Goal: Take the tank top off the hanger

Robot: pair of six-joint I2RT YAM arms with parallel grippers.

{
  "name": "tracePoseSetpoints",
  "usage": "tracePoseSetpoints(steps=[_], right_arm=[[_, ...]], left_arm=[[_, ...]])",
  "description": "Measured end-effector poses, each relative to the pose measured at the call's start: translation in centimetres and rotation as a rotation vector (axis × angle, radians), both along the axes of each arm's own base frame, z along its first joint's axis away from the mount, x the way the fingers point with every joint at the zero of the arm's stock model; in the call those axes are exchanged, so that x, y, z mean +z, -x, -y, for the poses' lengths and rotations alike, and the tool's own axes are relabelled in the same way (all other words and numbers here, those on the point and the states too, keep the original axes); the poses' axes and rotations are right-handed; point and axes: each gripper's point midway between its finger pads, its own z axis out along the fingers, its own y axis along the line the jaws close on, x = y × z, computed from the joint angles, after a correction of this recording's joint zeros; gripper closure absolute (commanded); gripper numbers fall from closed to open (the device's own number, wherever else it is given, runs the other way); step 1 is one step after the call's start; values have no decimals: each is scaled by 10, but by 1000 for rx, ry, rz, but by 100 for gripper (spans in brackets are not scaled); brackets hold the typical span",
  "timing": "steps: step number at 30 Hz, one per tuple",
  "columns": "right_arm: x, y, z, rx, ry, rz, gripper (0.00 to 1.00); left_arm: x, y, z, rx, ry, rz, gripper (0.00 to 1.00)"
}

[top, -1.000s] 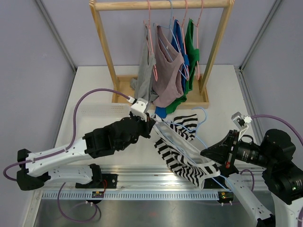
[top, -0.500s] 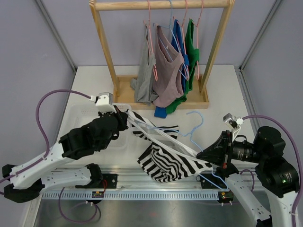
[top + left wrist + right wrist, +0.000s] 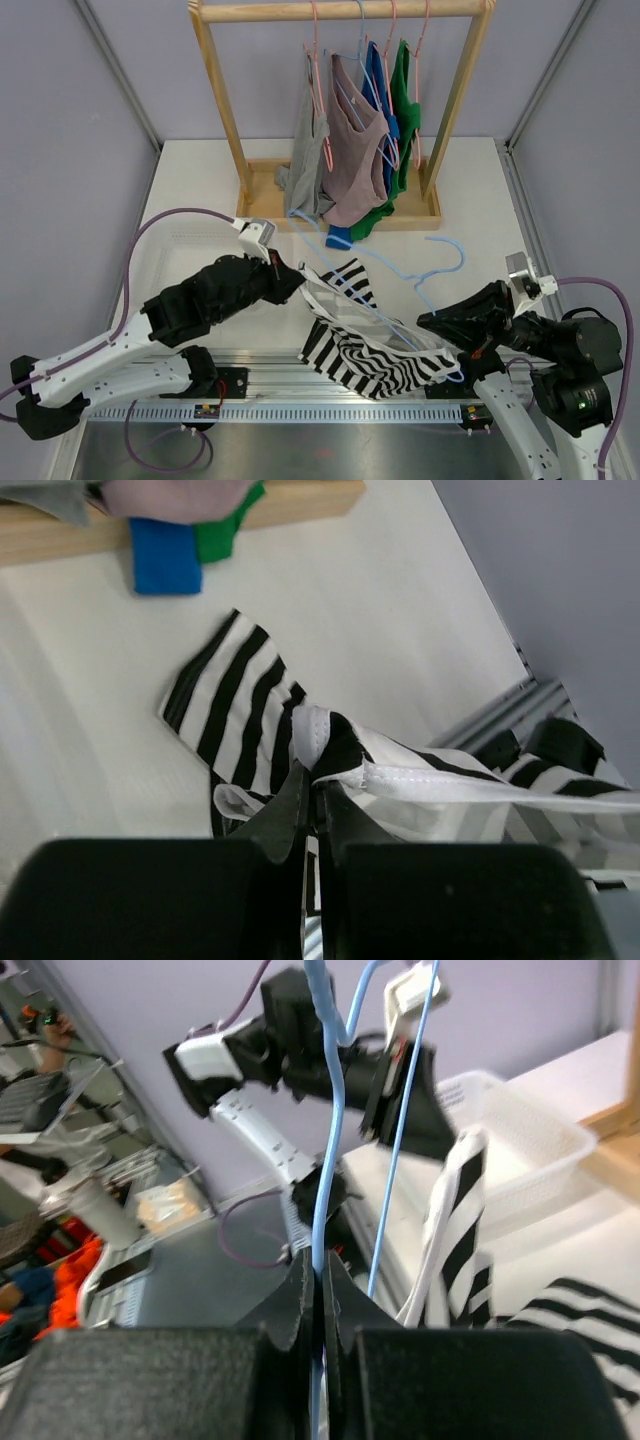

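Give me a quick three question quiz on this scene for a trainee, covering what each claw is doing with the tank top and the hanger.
1. True or false: the left claw is shut on an edge of the tank top.
2. What is the right claw shut on? A) the hanger B) the rack C) the basket
3. Fill in: the tank top is striped black and ____.

Key: 1 true; 2 A; 3 white.
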Motion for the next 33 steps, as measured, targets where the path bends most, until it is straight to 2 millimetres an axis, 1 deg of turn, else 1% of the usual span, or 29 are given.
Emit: tracePoseSetpoints(steps=[3, 6, 8, 11, 13, 15, 16, 18, 20, 21, 22, 24, 25, 27, 28, 29, 31, 33], right_arm=[[22, -20, 2, -97, -84, 64, 100], [44, -48, 9, -220, -203, 138, 100], [53, -70, 14, -299, -287, 188, 100], [62, -105, 25, -431, -372, 233, 100], [72, -127, 36, -533, -424, 277, 100], [79, -141, 47, -624, -470, 322, 100], [80, -147, 54, -667, -491, 355, 100], [78, -155, 65, -745, -513, 404, 100], [70, -160, 75, -811, -519, 439, 100], [62, -163, 80, -850, -503, 427, 100], [59, -164, 84, -875, -493, 415, 100], [56, -166, 89, -920, -432, 359, 100], [60, -164, 92, -942, -397, 327, 100], [75, -158, 100, -981, -340, 278, 100], [83, -154, 104, -996, -315, 262, 100], [91, -151, 107, -1014, -288, 245, 100], [108, -148, 112, -1039, -237, 213, 100], [111, -157, 113, -1066, -168, 155, 100]], left_arm=[[-13, 12, 14, -90, 7, -26, 100], [-23, 28, 30, -191, 3, -37, 100], [-31, 39, 40, -246, -9, -46, 100], [-50, 41, 46, -251, -58, -71, 100], [-68, 39, 43, -224, -97, -93, 100], [-85, 38, 38, -202, -126, -113, 100], [-93, 38, 35, -191, -140, -125, 100], [-106, 36, 28, -159, -168, -148, 100], [-110, 32, 24, -113, -173, -157, 100], [-111, 30, 20, -87, -178, -159, 100], [-112, 28, 17, -68, -181, -160, 100], [-114, 23, 8, -14, -196, -159, 100], [-115, 22, 3, 8, -208, -160, 100], [-117, 19, -7, 47, -240, -160, 87], [-117, 18, -10, 58, -255, -161, 79], [-115, 17, -14, 71, -270, -159, 67], [-104, 14, -16, 87, -281, -146, 44], [-90, 11, -17, 95, -274, -131, 28]])
